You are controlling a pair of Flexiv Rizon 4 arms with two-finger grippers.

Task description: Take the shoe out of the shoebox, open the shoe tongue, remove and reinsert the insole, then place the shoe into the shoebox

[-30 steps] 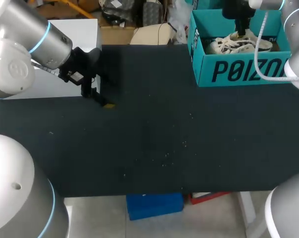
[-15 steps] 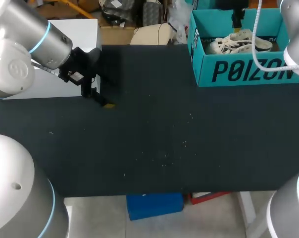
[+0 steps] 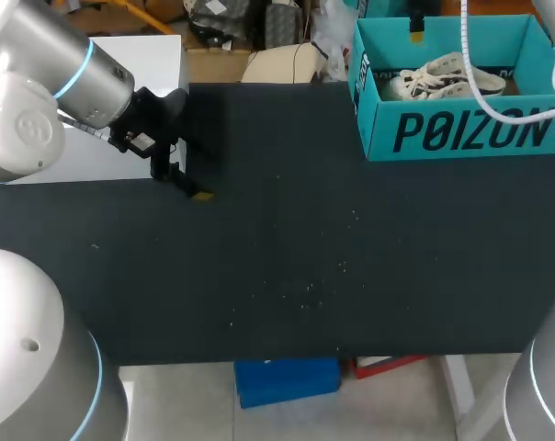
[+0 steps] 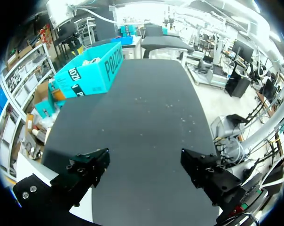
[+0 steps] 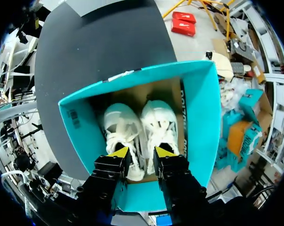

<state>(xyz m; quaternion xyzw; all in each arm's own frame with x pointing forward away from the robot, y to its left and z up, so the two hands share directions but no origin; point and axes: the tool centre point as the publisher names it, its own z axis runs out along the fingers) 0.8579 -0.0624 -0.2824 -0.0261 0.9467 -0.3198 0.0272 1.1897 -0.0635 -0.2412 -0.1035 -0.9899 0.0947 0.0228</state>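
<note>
Two white shoes (image 5: 142, 125) lie side by side inside the teal shoebox (image 3: 461, 133) at the worktop's (image 3: 287, 248) far right corner. The right hand (image 5: 140, 153) hovers above them, fingers slightly apart and gripping nothing, while a white cable (image 3: 469, 64) crosses the box. The left hand (image 4: 144, 165) is spread wide, well above the far-left worktop.

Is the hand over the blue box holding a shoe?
No, both white shoes lie on the floor of the box, and the right hand above them is open with nothing in it.

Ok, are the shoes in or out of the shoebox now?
In. Both white shoes lie side by side inside the open teal shoebox, with the right gripper above them, empty.
</note>
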